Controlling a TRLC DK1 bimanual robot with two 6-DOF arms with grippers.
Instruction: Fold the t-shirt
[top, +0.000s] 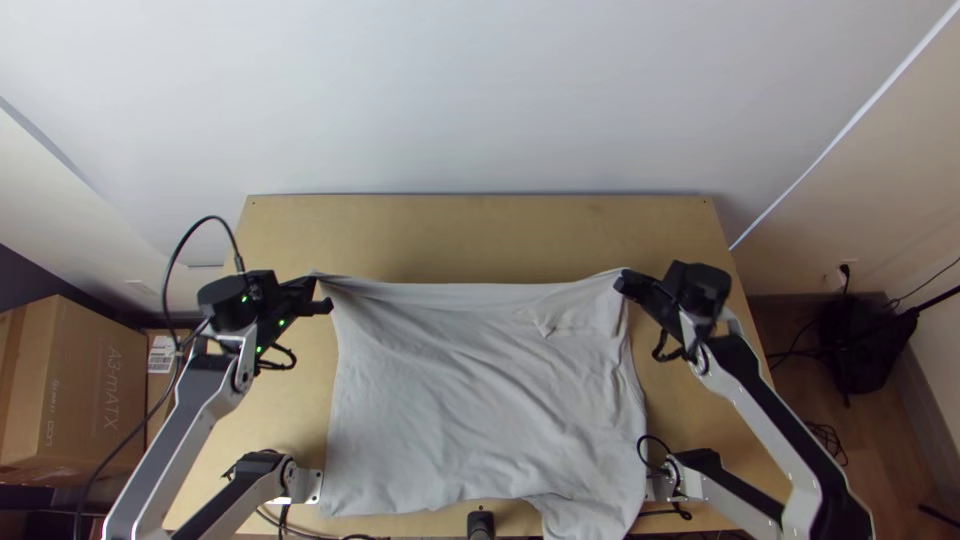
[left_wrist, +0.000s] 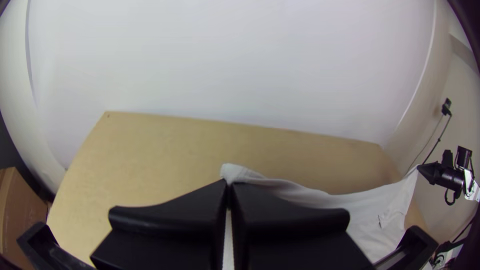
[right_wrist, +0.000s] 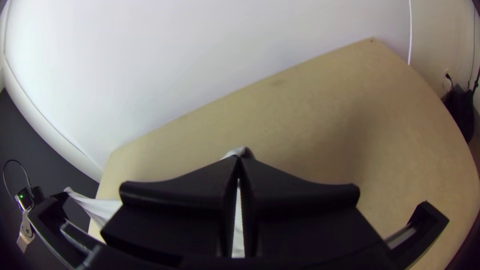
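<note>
Top view: a plain, pale grey t-shirt (top: 480, 400) lies opened wide across the middle and lower centre of the frame, with slanting creases and a small ruck near its upper right. Its upper edge is stretched between the left gripper (top: 320, 294), at centre left, and the right gripper (top: 622, 283), right of centre. Cloth runs over the near edge of the light wooden tabletop (top: 480, 235) at bottom, right of centre. A white wall (top: 480, 100) fills the upper frame. A brown cardboard box (top: 85, 390) sits at lower left, its contents hidden.

Left wrist view: the black fingers (left_wrist: 170, 212) are together, clamped on one upper corner of the t-shirt.

Right wrist view: these fingers (right_wrist: 300, 195) are also together, clamped on the opposite upper corner, a pale tip poking out beyond them.
</note>
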